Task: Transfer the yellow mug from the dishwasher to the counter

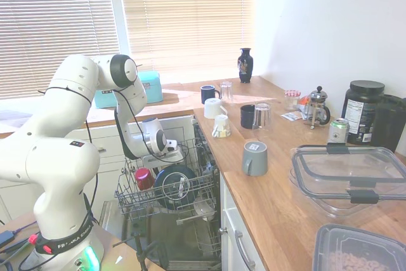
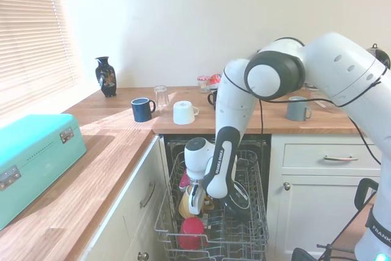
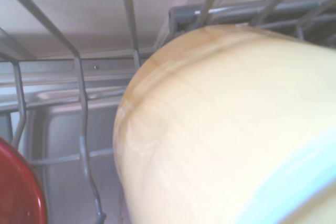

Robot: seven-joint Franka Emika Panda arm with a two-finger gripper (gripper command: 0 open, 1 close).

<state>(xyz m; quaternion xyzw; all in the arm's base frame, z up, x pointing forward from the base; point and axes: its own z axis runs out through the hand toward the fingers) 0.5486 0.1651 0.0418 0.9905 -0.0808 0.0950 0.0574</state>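
Second exterior view, lower centre: gripper (image 2: 194, 203) reaches the yellow mug (image 2: 185, 205) in the dishwasher (image 2: 247, 236); finger state unclear; no lift to the counter (image 2: 244, 121) yet.

The dishwasher (image 1: 166, 217) sat open under the bench (image 1: 279, 188), its rack (image 2: 214, 236) pulled out. In the rack the mug (image 2: 186, 205) lay beside a plate (image 1: 176, 185), with a cup (image 2: 192, 233) nearer the rack's front. The gripper (image 2: 194, 202) was down in the rack at the mug, which filled the wrist view against the rack wires. On the bench, a vase (image 1: 245, 65) stood far back by the wall. Several mugs and glasses stood between it and the dishwasher. A box (image 2: 33, 163) rested on the bench run beneath the window. A French press (image 1: 317, 107), a can (image 1: 338, 131) and a tub (image 1: 363, 111) stood along the wall side, with containers (image 1: 349, 179) nearest the first exterior camera.
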